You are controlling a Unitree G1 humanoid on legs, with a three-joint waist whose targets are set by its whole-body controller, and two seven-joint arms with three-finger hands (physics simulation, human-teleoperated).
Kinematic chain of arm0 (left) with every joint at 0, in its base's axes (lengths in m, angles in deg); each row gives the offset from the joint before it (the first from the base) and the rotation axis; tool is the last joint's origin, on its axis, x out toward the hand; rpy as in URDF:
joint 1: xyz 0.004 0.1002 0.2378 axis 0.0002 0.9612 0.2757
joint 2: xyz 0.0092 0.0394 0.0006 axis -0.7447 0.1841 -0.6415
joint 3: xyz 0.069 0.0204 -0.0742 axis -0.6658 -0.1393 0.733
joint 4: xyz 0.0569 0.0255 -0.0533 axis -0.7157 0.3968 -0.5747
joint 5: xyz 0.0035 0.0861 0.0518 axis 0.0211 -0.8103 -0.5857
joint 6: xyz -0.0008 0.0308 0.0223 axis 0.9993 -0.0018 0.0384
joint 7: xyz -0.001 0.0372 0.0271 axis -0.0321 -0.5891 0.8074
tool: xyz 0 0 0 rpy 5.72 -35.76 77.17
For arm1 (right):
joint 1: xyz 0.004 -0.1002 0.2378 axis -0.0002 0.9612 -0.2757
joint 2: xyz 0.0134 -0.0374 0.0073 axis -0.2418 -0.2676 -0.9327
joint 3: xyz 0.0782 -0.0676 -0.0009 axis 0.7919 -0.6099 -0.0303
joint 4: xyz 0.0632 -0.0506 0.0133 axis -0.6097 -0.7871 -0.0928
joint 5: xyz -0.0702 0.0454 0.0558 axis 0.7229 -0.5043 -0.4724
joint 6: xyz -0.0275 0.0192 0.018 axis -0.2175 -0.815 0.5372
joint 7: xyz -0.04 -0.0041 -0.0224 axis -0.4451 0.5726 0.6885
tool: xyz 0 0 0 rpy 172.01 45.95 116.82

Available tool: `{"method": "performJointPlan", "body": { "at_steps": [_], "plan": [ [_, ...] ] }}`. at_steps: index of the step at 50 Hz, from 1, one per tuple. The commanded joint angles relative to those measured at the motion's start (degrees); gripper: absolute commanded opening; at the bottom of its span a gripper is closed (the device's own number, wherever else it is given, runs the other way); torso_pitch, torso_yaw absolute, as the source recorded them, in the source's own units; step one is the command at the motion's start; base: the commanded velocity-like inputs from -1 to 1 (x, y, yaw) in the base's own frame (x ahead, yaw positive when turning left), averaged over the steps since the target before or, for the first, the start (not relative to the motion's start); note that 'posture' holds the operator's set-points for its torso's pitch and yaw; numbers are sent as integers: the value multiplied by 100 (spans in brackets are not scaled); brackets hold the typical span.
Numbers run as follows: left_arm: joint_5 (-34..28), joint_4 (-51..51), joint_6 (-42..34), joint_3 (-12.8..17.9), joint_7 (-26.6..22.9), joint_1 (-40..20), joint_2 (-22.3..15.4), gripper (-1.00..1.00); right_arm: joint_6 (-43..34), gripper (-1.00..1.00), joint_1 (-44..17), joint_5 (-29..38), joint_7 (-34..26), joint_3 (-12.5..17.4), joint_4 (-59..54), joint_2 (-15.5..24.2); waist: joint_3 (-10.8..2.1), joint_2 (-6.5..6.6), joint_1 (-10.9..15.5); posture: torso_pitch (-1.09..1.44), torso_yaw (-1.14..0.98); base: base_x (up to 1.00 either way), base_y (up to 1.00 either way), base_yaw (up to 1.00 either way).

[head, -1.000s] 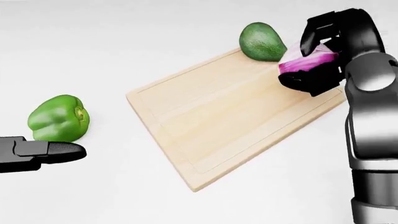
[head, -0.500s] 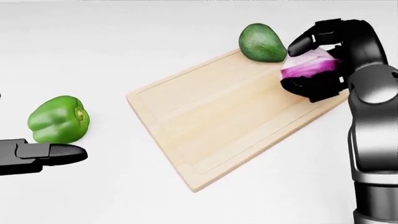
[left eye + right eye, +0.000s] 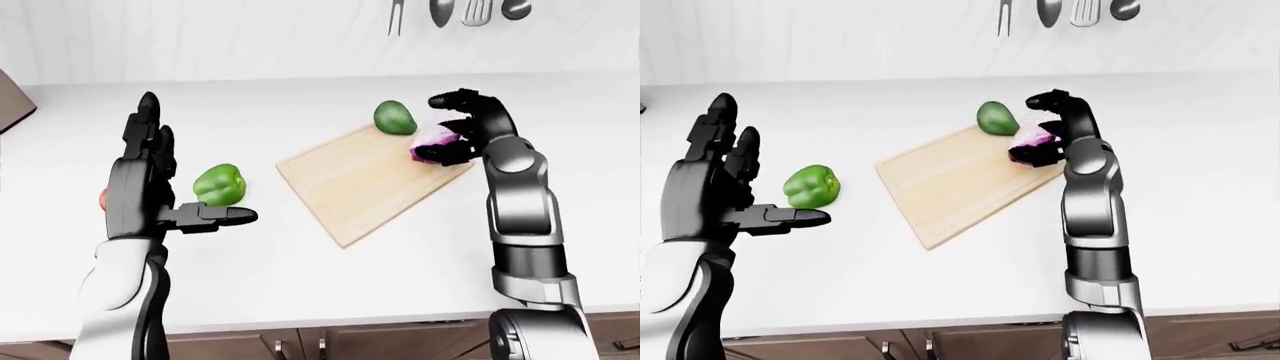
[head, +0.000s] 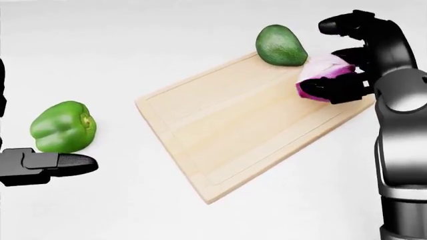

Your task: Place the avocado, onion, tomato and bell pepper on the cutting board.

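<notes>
The right hand (image 4: pixel 347 55) is opening its fingers around the onion (image 4: pixel 320 75) on the cutting board's (image 4: pixel 234 125) far corner beside the avocado (image 4: pixel 280 46); left hand (image 3: pixel 150 176) spread, empty.

Purple onion (image 4: pixel 322 72), green bell pepper (image 4: pixel 62 127)

A white counter (image 3: pixel 330 277) fills most of the left-eye view, its surface smooth and evenly lit with only soft shadows. Above it, across the top of the frame, runs a white wall (image 3: pixel 200 34) of vertical panels. At the upper right, metal utensils (image 3: pixel 450 11) hang against the wall. Along the bottom edge, brown wooden cabinet fronts (image 3: pixel 330 341) with small metal handles show below the counter's lip. A dark brownish object (image 3: pixel 12 105) juts in at the left edge.
</notes>
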Motion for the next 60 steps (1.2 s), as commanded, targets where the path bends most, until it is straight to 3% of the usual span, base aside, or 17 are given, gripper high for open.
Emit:
{"method": "performJointPlan", "body": {
  "at_steps": [1, 7, 8, 9, 19, 26, 30, 36, 41, 47, 49, 54, 60],
  "plan": [
    [-21, -169, 165, 23, 20, -100, -41, 100, 151, 53, -182, 29, 68, 72, 192, 89, -129, -4, 0, 0, 0, 0, 0, 0],
    [-15, -203, 142, 65, 7, -91, -51, 100, 161, 78, -86, 8, 76, 72, 238, 76, -132, -11, 1, 0, 0, 0, 0, 0],
    [-8, -208, 129, 85, 4, -101, -60, 100, 133, 95, -91, 0, 68, 82, 262, 75, -131, -11, 1, 0, 0, 0, 0, 0],
    [-10, -209, 134, 91, 5, -96, -65, 100, 136, 100, -95, 5, 63, 78, 260, 85, -133, -12, 1, 0, 0, 0, 0, 0],
    [-15, -191, 202, 79, 4, -42, -38, 100, 29, 100, -39, -76, 216, 263, 626, 171, -137, -14, 12, 0, 0, 0, 0, 0],
    [-14, -186, 205, 99, -5, -42, -51, 100, -1107, 100, 760, 4, -39, 441, 2718, 211, -115, -47, 47, 0, 0, 0, 0, 0],
    [-20, -199, 189, 73, 3, -58, -39, 100, -1622, 100, 868, 208, -447, 409, 3569, 406, -110, -61, 43, 0, 0, 0, 0, 0],
    [-19, -210, 153, 85, -21, -73, -64, 100, -2242, 100, 1066, 567, -989, 320, 4643, 379, -86, -55, 27, 0, 0, 0, 0, 0],
    [-26, -213, 122, 102, -36, -99, -91, 100, -2498, 100, 1263, 518, -1182, 305, 5427, 68, -85, -45, 15, 0, 0, 0, 0, 0],
    [5, -302, -110, 201, -41, -211, -214, 100, -2092, 100, 1927, 244, -499, 247, 5926, -749, -91, -7, 5, 0, 0, 0, 0, 0],
    [60, -305, -220, 253, -54, -274, -244, 100, -2023, 100, 2058, -200, -333, 326, 6047, -1028, -100, 10, -1, 0, 0, 0, 0, 0],
    [36, -271, -563, 234, -167, -509, -436, 100, -1873, 100, 2514, -360, -1, 110, 6289, -976, -102, 28, 6, 0, 0, 0, 0, 0],
    [-186, 11, -1357, 288, -737, -1274, -1113, 100, -1682, 100, 2831, -517, 120, -108, 6363, -1135, -100, 47, -11, 0, 0, 0, 0, 0]
  ]
}}
